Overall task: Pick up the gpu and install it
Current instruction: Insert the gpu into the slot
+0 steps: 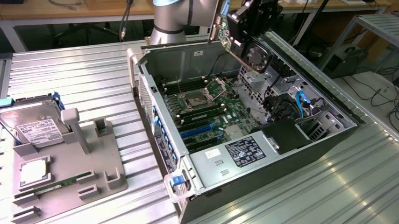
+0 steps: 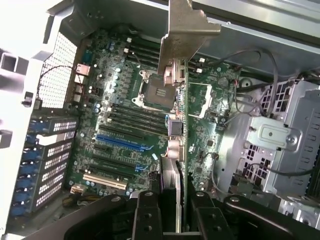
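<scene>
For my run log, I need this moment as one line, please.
gripper: jaws shut on gpu | gpu: above open computer case, over motherboard | installed: not yet

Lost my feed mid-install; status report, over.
Gripper shut on gpu. Held edge-on above open case, over motherboard. Black cables by drive cage, off the slots.

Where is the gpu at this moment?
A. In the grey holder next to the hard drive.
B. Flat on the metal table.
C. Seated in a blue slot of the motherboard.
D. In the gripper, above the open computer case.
D: the gripper clamps the gpu edge-on, holding it in the air above the motherboard of the open computer case.
</scene>
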Action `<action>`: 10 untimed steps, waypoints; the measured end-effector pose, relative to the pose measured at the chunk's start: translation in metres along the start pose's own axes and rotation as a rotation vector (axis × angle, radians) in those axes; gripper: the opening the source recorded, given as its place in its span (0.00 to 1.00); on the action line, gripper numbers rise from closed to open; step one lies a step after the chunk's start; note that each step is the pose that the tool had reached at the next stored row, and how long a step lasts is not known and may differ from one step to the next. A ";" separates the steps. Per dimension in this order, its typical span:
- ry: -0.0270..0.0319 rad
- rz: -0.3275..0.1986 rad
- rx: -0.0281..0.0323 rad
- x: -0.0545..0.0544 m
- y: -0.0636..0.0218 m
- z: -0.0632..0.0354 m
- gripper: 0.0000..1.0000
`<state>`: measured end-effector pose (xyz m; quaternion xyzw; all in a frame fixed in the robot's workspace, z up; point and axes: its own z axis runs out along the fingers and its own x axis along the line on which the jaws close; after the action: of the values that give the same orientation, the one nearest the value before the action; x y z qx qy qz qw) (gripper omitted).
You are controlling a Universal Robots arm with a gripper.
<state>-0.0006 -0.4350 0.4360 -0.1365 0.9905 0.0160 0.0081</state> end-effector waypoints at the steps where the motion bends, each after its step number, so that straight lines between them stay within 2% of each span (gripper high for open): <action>1: 0.0005 -0.016 -0.0002 0.000 0.0000 0.0000 0.28; 10: 0.0050 -0.171 -0.0034 0.000 0.0000 0.0000 0.28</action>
<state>-0.0006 -0.4350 0.4360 -0.2206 0.9752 0.0166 0.0067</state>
